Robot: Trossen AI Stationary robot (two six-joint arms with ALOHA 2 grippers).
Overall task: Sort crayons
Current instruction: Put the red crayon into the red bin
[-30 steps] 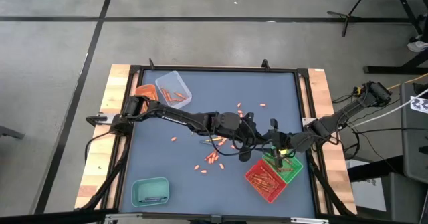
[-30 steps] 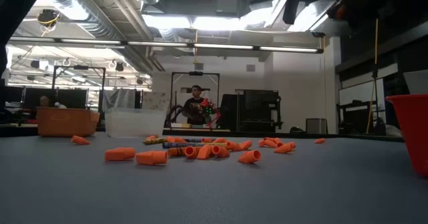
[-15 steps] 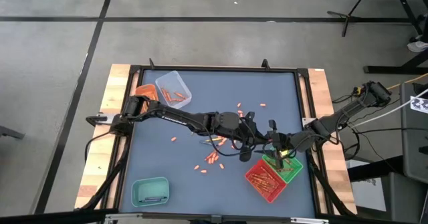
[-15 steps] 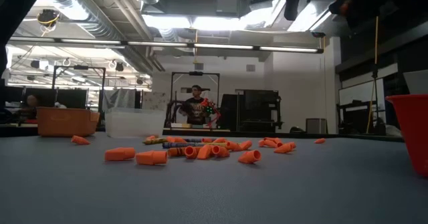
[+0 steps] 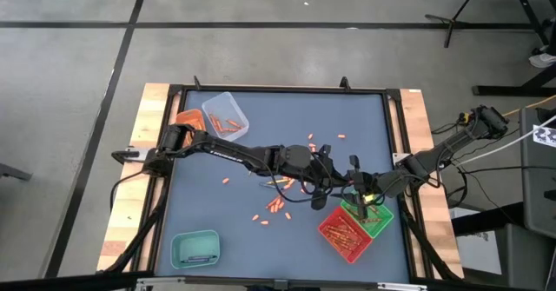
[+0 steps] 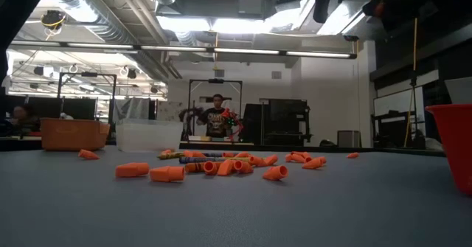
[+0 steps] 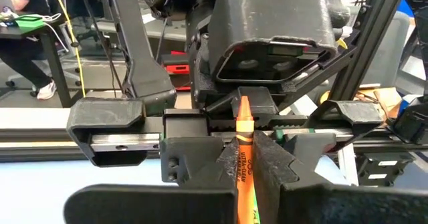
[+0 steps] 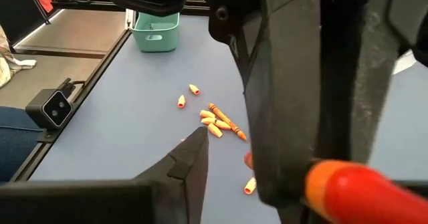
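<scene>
High view: both dark arms meet above the blue-grey table (image 5: 261,135) near the green plastic tray (image 5: 375,217); short orange pencil-cap erasers (image 5: 276,206) lie mid-table. Left wrist view: left gripper (image 7: 244,160) clamped on an orange paper-wrapped crayon (image 7: 242,150). Right wrist view: right gripper (image 8: 267,150) fingers spread apart

Crayons (image 5: 276,206) mid-table (trays (image 5: 351,230) at corners)

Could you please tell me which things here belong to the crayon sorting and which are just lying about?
Job in hand:
- orange crayon held in left end effector
- loose crayons
- right end effector
- red tray

Lying about:
- teal tray
- clear tray
</scene>
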